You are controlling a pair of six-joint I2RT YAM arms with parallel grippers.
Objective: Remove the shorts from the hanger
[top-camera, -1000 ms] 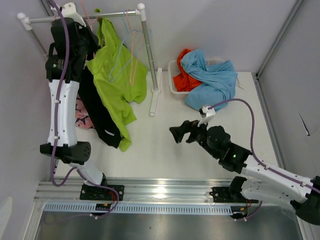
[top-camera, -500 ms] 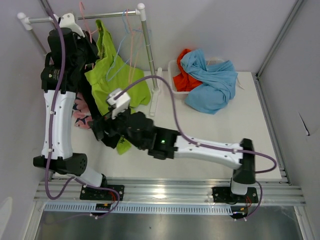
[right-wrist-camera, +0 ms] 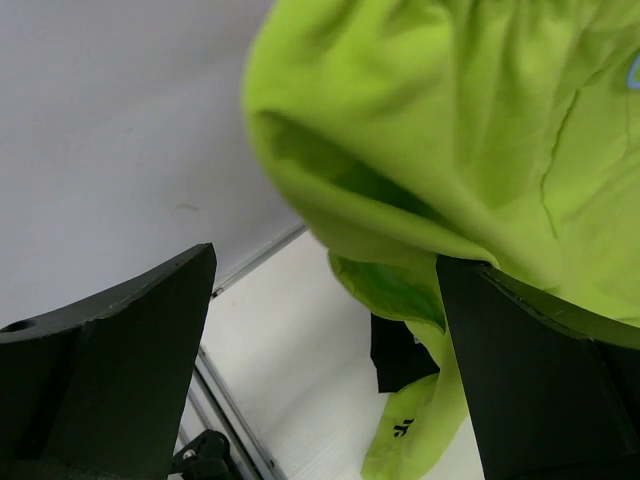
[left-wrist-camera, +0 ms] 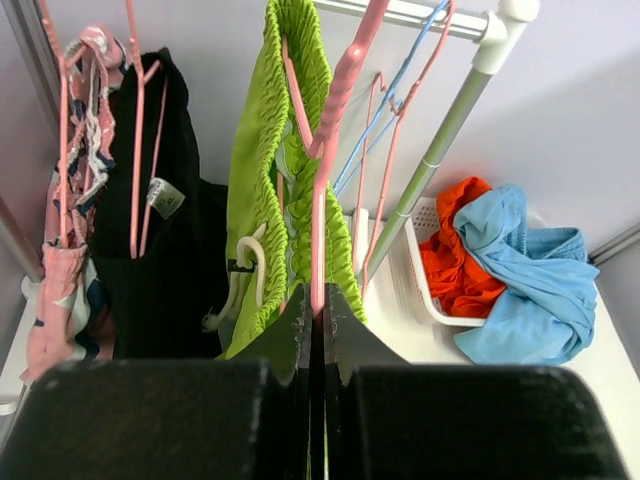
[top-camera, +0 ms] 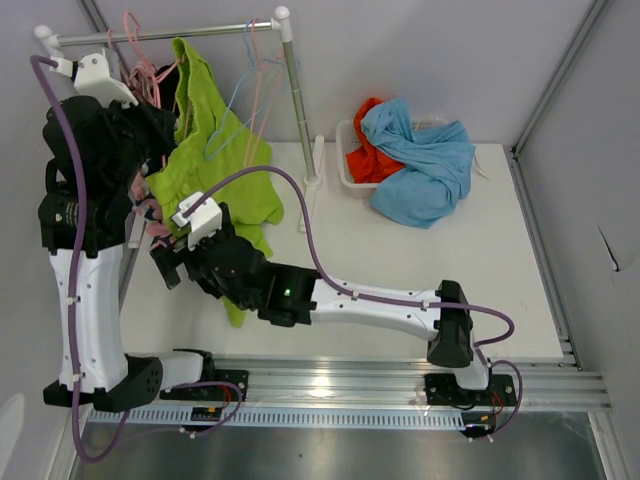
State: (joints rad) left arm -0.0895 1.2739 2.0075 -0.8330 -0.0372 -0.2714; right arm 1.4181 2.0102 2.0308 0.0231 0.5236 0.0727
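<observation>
The lime green shorts point(top-camera: 215, 170) hang on a pink hanger point(left-wrist-camera: 335, 100) on the rack rail point(top-camera: 150, 35). My left gripper point(left-wrist-camera: 318, 300) is shut on that hanger's lower wire, just below the shorts' waistband point(left-wrist-camera: 260, 150); in the top view it point(top-camera: 160, 135) is beside the cloth. My right gripper point(top-camera: 165, 262) is open at the shorts' hanging lower part, and the cloth point(right-wrist-camera: 450, 120) droops between its fingers point(right-wrist-camera: 530, 350) without being pinched. The black shorts point(left-wrist-camera: 165, 250) and pink shorts point(left-wrist-camera: 60, 290) hang on pink hangers to the left. The orange shorts point(top-camera: 365, 150) and light blue shorts point(top-camera: 425, 160) lie at the basket.
A white basket point(top-camera: 345, 160) stands at the back right of the white table point(top-camera: 400, 250). The rack's upright post point(top-camera: 295, 110) and foot stand beside it. Several empty pink and blue hangers point(left-wrist-camera: 400, 110) hang near the post. Grey walls close in on the left and back.
My right arm swung from mid-table across to the left, under the lime green shorts. My left arm shifted left, and the green shorts on their hanger slid left along the rail.
</observation>
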